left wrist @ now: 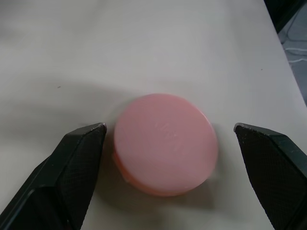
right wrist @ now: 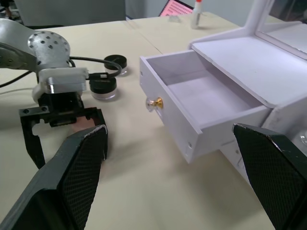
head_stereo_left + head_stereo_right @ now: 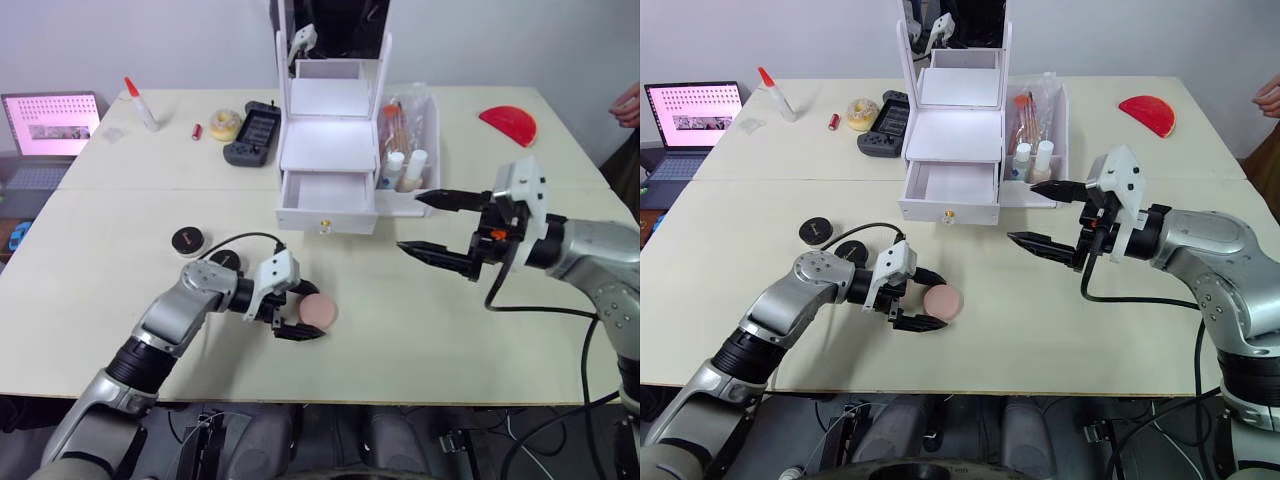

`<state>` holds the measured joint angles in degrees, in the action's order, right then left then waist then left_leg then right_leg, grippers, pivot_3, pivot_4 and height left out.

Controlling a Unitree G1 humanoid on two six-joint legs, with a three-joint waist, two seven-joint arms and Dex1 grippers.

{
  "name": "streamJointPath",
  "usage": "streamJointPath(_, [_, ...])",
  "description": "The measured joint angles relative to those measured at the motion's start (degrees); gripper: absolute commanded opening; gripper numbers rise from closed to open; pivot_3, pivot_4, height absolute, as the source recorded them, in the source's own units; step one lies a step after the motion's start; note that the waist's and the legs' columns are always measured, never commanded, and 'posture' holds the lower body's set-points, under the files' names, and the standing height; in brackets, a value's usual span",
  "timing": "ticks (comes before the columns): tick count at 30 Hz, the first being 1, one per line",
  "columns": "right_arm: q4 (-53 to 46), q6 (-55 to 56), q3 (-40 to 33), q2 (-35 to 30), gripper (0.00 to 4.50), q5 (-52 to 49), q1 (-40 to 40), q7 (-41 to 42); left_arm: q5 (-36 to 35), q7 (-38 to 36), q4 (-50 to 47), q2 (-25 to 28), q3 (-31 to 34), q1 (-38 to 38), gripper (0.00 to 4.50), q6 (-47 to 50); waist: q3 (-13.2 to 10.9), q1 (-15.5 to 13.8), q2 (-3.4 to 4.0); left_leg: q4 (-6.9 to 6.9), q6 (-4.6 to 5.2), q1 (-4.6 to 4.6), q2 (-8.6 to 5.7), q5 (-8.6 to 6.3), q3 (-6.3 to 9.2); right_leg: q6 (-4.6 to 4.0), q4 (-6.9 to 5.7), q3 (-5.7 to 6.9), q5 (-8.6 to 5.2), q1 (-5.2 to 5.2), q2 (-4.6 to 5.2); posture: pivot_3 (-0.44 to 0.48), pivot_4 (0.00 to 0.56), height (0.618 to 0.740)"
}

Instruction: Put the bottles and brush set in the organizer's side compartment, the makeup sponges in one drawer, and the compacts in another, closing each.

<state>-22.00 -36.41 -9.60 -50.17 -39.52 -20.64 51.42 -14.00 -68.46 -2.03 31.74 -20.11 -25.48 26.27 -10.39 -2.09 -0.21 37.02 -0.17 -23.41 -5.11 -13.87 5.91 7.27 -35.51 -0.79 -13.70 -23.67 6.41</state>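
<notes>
Left wrist view: left gripper (image 1: 168,139) spread around pink sponge (image 1: 165,143) on near table, not pinching. Bottles (image 3: 405,170), brushes (image 3: 392,120) already in side compartment. Drawer (image 3: 327,200) open, empty — black compacts (image 3: 189,240) untouched. Right gripper (image 3: 425,222) spread, idle.

Pale wall (image 3: 150,40), cream table (image 3: 420,320), laptop (image 3: 50,125) at far left

A round pink sponge (image 1: 165,143) lies on the pale table (image 1: 144,43), seemingly untouched between the left hand's (image 1: 169,143) spread fingers.
</notes>
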Motion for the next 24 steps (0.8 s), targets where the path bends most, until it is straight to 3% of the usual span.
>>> streamJointPath(3, [0.9,-0.1,0.4,0.0,4.50,0.7,-0.3,-0.3,0.9,0.0,0.1,0.0,-0.3,-0.1,4.49,-0.8,0.0,0.0,0.02,0.00,0.00,0.01,0.00,0.00,0.00,0.00,0.00,0.00,0.00,0.01,0.00,0.000,0.150,0.738])
streamJointPath(6, [1.6,-0.2,0.5,0.0,4.50,1.1,-1.2,-0.3,0.9,-0.1,0.1,0.0,-0.3,-0.1,3.74,-0.7,0.0,0.0,0.03,0.00,0.00,0.02,0.00,0.00,0.00,0.00,0.00,0.00,0.00,0.01,0.00,0.000,0.150,0.738])
streamJointPath(8, [1.9,-0.2,0.6,0.0,4.50,1.1,-2.0,-0.3,0.9,-0.1,0.1,0.0,-0.3,-0.1,2.78,-0.6,0.0,0.0,0.04,0.00,0.00,0.02,0.00,0.00,0.00,0.00,-0.01,0.00,0.00,0.01,0.00,0.000,0.150,0.738])
streamJointPath(9, [2.0,-0.2,0.6,0.0,4.50,1.1,-2.1,-0.3,0.9,-0.1,0.1,0.0,-0.3,-0.1,2.64,-0.5,0.0,0.0,0.04,0.00,0.00,0.02,0.00,0.00,0.00,0.00,0.00,0.00,0.00,0.01,0.00,0.000,0.150,0.738])
streamJointPath(19, [3.2,0.1,1.4,0.0,4.50,1.6,-2.4,0.3,-1.0,-0.3,-2.7,1.5,0.4,0.2,2.64,3.0,0.0,0.1,0.02,-0.01,0.00,0.01,0.00,0.00,0.00,0.00,-0.01,0.00,0.00,-0.01,-0.01,0.000,0.150,0.738])
streamJointPath(24, [5.9,0.9,1.8,0.0,4.50,2.8,-3.7,1.5,-9.5,-3.1,-11.3,6.6,6.2,-1.1,2.64,10.1,0.0,0.5,-0.02,-0.01,0.00,-0.02,0.01,0.00,0.01,0.00,-0.05,0.00,0.00,-0.05,-0.02,0.000,0.150,0.738])
